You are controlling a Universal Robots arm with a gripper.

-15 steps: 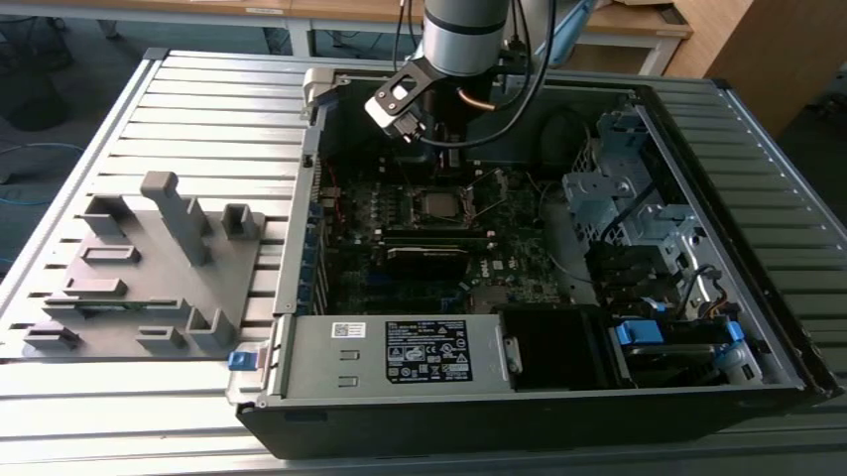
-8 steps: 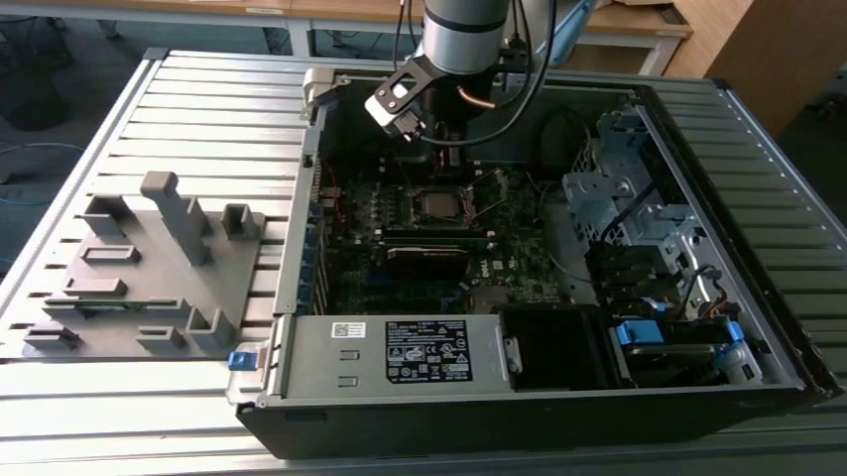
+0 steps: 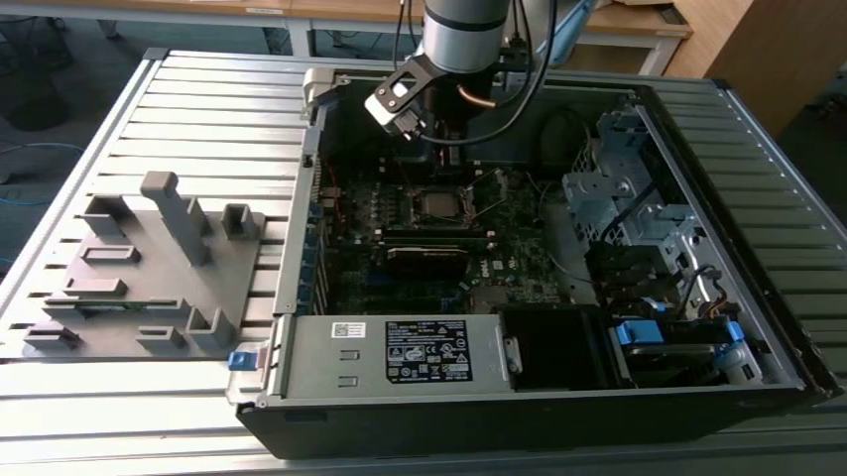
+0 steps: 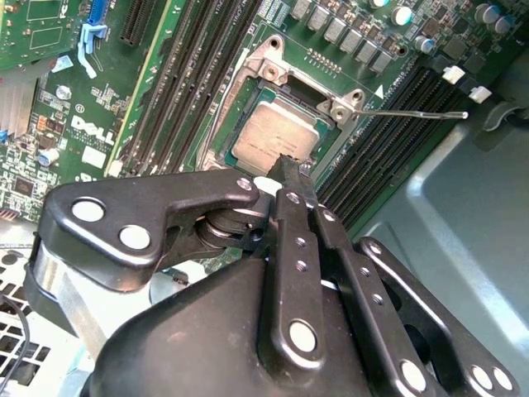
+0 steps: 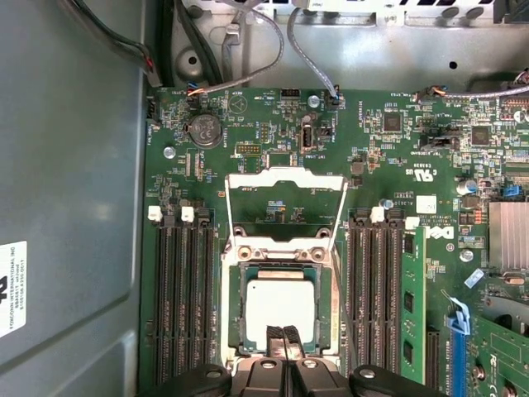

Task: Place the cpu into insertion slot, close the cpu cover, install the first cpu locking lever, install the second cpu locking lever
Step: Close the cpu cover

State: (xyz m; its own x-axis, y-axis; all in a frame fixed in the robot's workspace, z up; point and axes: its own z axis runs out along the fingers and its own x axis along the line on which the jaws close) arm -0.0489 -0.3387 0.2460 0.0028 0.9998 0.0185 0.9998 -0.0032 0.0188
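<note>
I work over a grey metal table [image 3: 198,109] of long ribbed slats. Beyond its far edge stand pale wooden desks [image 3: 337,10] on white legs, over a dull blue-grey floor [image 3: 66,59]. Past the far corner, on the exterior view's right, rises a wooden panel [image 3: 755,50]. The light is soft and even.

A: What hems in the cpu [image 5: 279,302]?
B: The cpu cover [image 5: 285,174], standing open at one edge, and memory slots [image 5: 178,306] along two sides.
A: Above it?
B: Open, save the gripper [image 5: 283,332] over one edge.
</note>
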